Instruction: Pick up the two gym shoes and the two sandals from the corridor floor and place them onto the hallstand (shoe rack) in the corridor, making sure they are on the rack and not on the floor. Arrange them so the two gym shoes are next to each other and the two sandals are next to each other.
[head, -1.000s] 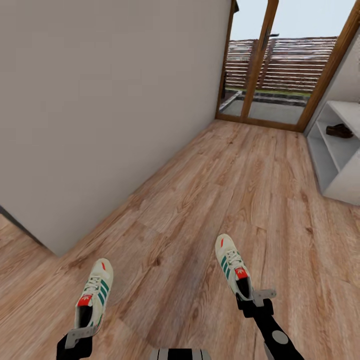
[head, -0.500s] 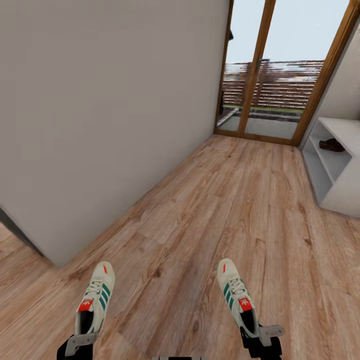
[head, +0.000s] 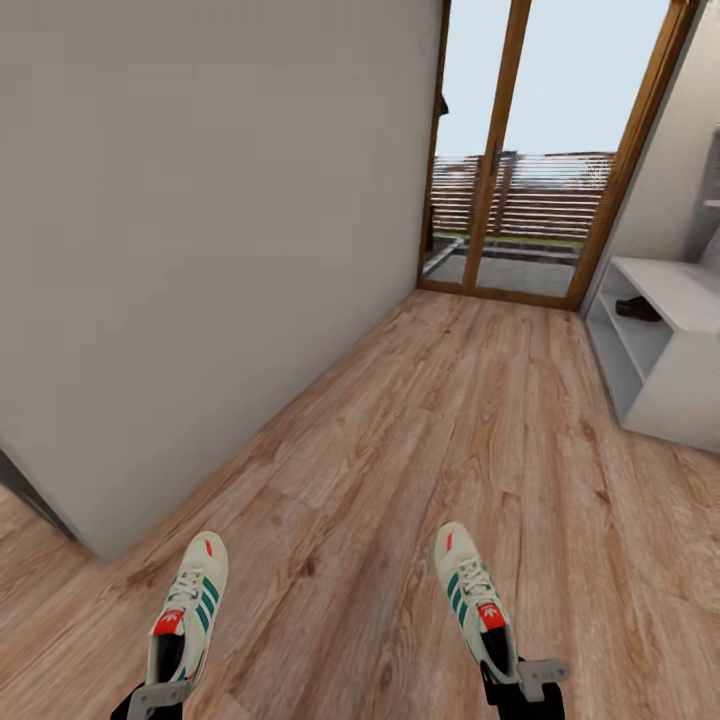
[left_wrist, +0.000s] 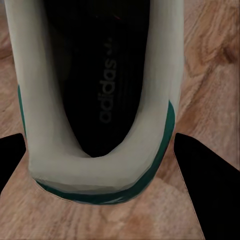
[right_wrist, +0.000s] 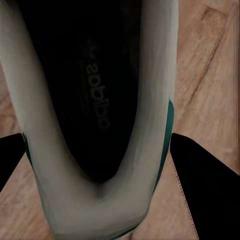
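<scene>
Two white sneakers are held up over a brown wood floor, one in each gripper.

The left gripper (head: 158, 697) is clamped on the heel of one white low-top sneaker with green stripes and a red tongue patch (head: 187, 609). The right gripper (head: 522, 682) is clamped on the heel of the other white sneaker with green stripes (head: 473, 598). In the left wrist view, black fingers (left_wrist: 205, 185) sit on both sides of the shoe's heel (left_wrist: 95, 170), and you can see the dark inside with letters. The right wrist view shows the same with the other shoe (right_wrist: 100, 200). Both toes point ahead over the warm brown wood-plank floor (head: 420, 430). Far ahead on the right stands the low white shoe rack with open shelves (head: 660, 360). One dark brown shoe (head: 637, 308) lies on a shelf of it. A plain grey wall (head: 200, 220) is on the left, and a wood-framed glass door (head: 530, 160) is at the end.
</scene>
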